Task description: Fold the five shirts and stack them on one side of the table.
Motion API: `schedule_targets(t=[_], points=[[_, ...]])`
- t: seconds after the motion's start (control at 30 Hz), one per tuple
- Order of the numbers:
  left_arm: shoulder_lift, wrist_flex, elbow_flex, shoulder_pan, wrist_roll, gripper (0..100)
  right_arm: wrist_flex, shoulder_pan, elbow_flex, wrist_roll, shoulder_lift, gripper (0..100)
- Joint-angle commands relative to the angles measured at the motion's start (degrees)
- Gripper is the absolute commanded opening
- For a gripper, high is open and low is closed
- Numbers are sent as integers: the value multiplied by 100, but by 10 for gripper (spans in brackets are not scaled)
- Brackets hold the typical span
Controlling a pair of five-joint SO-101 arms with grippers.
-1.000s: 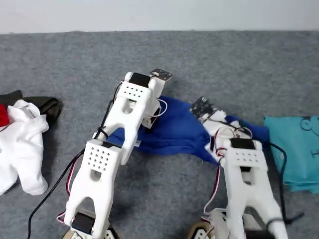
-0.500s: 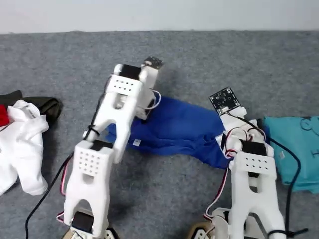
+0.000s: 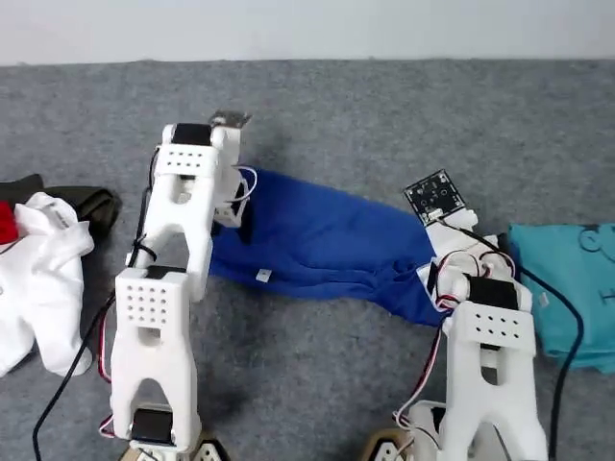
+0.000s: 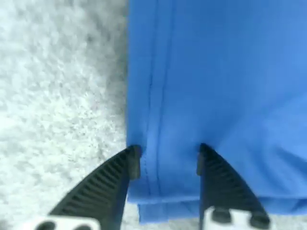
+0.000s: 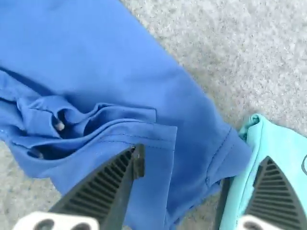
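Grey carpet (image 3: 384,106) covers the table up to a pale wall (image 3: 307,29). The blue shirt (image 3: 327,240) lies mid-table, with the left gripper (image 4: 165,160) and right gripper (image 5: 199,167) both spread at its opposite ends.

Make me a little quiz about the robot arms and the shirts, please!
1. True or false: seen from above, the blue shirt lies between the white shirt and the teal shirt.
2. Pick one: what lies between the fingers of the left gripper? A. the white shirt B. the blue shirt C. the teal shirt
3. Fill the gap: the right gripper is over the edges of the blue and teal shirts, with its fingers ____.

Key: 1 true; 2 B; 3 open.
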Motion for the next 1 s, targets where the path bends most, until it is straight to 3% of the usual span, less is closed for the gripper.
schedule_targets(t=[0.0,0.43,0.7,0.97], points=[[105,9,-57,-79,149,205,57,57,-26,-53,-163,369],[774,88,-119,185,158,201,57,57,-18,-53,-171,369],[800,97,-66,668,158,16,224,48,-18,-53,-198,369],[607,114,-163,677,141,14,338,48,-18,-53,-198,369]])
